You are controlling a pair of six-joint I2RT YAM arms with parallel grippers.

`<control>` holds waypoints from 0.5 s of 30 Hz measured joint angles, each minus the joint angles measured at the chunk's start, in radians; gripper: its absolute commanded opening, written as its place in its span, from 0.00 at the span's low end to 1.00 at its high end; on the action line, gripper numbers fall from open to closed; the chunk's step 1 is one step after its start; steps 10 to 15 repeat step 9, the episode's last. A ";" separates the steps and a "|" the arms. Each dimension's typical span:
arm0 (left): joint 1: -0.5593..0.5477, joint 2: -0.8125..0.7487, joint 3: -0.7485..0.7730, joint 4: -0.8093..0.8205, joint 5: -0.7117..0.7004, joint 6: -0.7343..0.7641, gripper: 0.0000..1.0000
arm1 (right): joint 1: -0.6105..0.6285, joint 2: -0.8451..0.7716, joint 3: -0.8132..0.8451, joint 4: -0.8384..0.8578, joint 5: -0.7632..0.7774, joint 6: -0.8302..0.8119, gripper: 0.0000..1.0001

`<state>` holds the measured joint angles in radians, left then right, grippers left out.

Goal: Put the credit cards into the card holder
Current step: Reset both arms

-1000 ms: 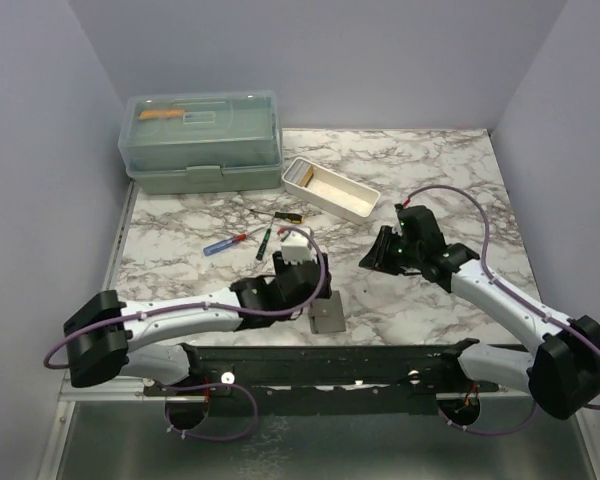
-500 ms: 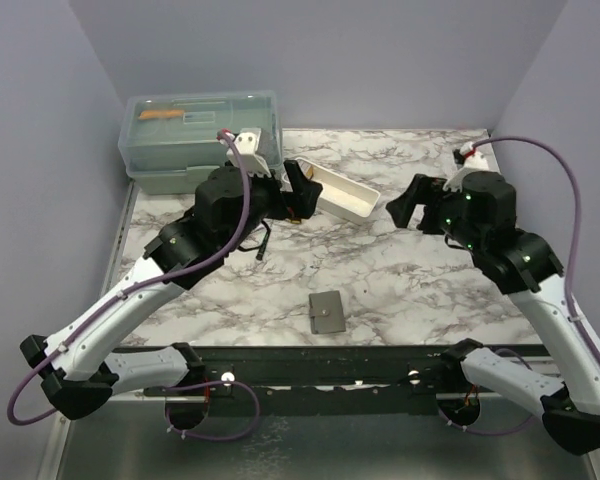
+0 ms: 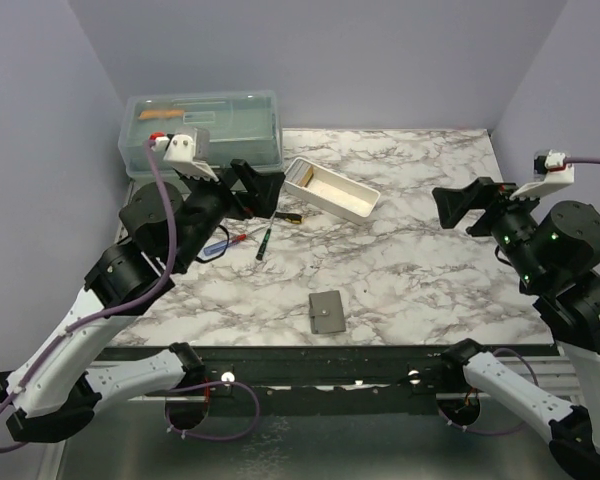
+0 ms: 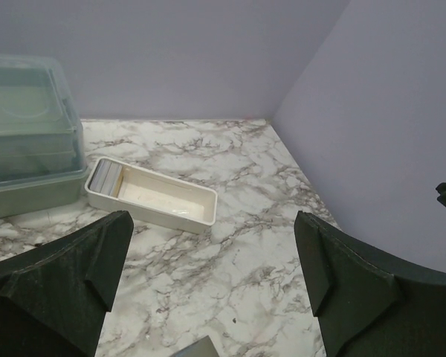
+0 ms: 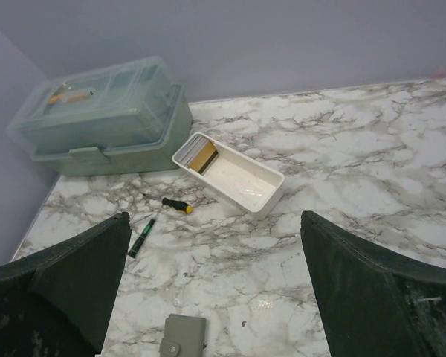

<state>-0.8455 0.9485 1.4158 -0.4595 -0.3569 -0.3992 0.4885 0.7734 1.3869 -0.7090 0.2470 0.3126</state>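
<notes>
The marble worktop (image 3: 410,270) carries everything you need. The green lidded box (image 3: 200,140) fills its far left corner and plays no part in the task. Both arms are poised high above the surface. Your left end effector (image 4: 212,219) hangs over the left side and your right end effector (image 5: 214,217) over the right edge. Each has its jaws spread wide and nothing between them.

The white tray (image 3: 363,207) lies at an angle near the far edge, about midway along it, just beside the box. The card holder (image 3: 326,312) lies flat close to the near edge, about midway along it and well apart from the tray. It looks folded shut, with its round snap facing up. The credit cards (image 5: 202,155) stand packed on edge in the tray's end nearest the box. None has been taken out. Three screwdrivers (image 3: 242,242) lie on the left side, between the tray and the near edge.

As I read it, you are at the very first step, with no card moved and the holder not yet opened. The next move probably calls for opening the holder. Pin it with one end effector and lift the flap at the snap with the other. Then take one thin card from the tray, pinching it by its upper edge.
</notes>
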 measured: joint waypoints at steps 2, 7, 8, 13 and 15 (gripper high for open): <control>0.000 -0.017 0.004 0.000 -0.016 0.004 0.99 | 0.000 -0.014 0.000 0.000 0.009 0.000 1.00; 0.000 -0.054 0.016 0.000 -0.056 0.020 0.99 | 0.000 -0.069 0.000 0.001 0.025 0.000 0.99; 0.000 -0.062 0.016 0.000 -0.063 0.023 0.99 | 0.000 -0.084 0.000 0.001 0.027 0.000 1.00; 0.000 -0.067 0.016 0.000 -0.066 0.024 0.99 | 0.000 -0.097 0.000 0.000 0.034 0.001 1.00; 0.000 -0.067 0.016 0.000 -0.066 0.024 0.99 | 0.000 -0.097 0.000 0.000 0.034 0.001 1.00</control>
